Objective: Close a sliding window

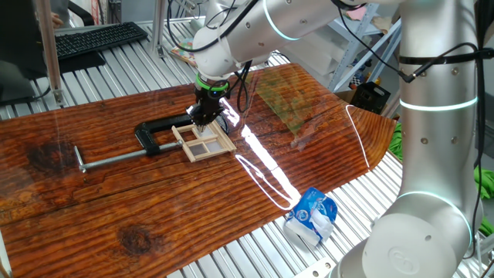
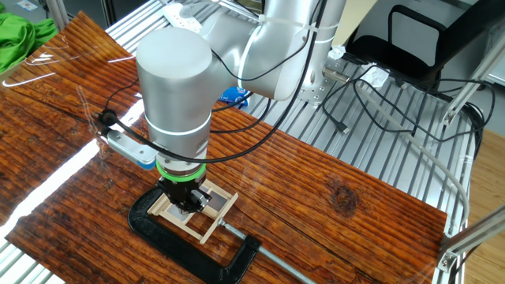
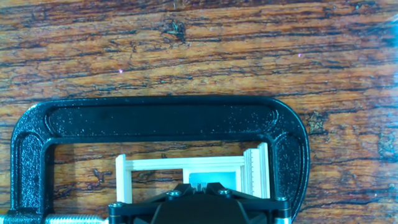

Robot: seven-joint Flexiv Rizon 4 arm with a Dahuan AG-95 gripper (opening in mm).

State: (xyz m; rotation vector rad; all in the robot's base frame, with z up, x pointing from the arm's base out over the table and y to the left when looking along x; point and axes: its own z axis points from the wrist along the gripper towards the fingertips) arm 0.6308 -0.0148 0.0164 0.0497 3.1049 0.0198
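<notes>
From my remote station, reading one fixed view left to right: a black metal bar clamp with a long silver rod lies on the reddish, strongly grained wooden tabletop, its rod pointing toward 9 o'clock and its C-shaped head at the 3 o'clock end. Held inside that head is the small pale-wood sliding window with crossbars, lying flat. The black two-finger gripper stands just inside the window's 12 o'clock edge, below the silver arm's green-ringed wrist. At 5 o'clock from the window, off the board's edge, rests a crumpled blue-and-white bag. In the other fixed view the gripper sits down among the window's bars. In the hand view the clamp arches over the window; the fingertips are hidden, so I cannot tell whether the claw is parted or pinching.
</notes>
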